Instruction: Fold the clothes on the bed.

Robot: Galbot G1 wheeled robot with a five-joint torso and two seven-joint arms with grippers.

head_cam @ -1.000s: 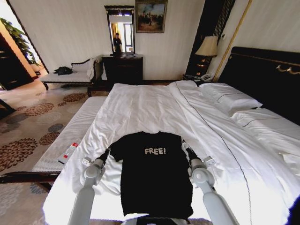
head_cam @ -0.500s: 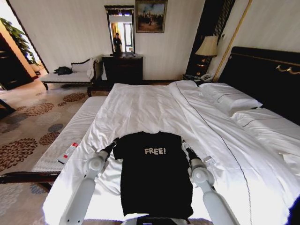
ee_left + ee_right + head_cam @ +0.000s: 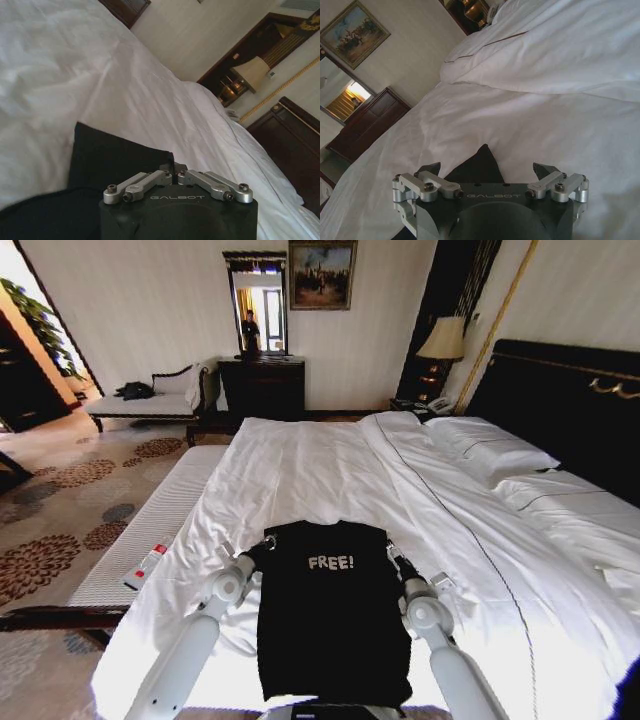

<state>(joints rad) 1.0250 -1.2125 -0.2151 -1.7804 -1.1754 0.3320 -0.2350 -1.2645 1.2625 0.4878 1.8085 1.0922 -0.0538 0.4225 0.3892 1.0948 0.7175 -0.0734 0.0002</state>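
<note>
- Black T-shirt (image 3: 333, 610) w/ white "FREE!" on the chest lies flat on the near part of the bed (image 3: 330, 475), collar end pointing away from the robot, hem at the near edge of the mattress.
- Its left shoulder/sleeve corner is lifted off the sheet and pulled in toward the chest, so that side looks narrower than the right.
- Left gripper (image 3: 268, 541) is right at that corner. In the left wrist view its fingers (image 3: 172, 167) are pinched together on a fold of the black fabric (image 3: 115, 160).
- Right gripper (image 3: 390, 550) sits at the shirt's right shoulder edge, low on the sheet. In the right wrist view its fingers (image 3: 546, 169) are spread wide, w/ a black point of shirt (image 3: 479, 162) sticking up between them, not clamped.
- Bed is all white sheets + duvet, pillows (image 3: 490, 450) up by the dark headboard (image 3: 570, 400) on the right.
- Left of the bed: a white-cushioned bench (image 3: 150, 535) w/ a small white and red item (image 3: 146, 566) lying on it.
- Far wall: dark dresser (image 3: 262, 388) under a mirror (image 3: 256, 302), framed painting (image 3: 322, 274), lamp (image 3: 444, 340) beside the headboard.
</note>
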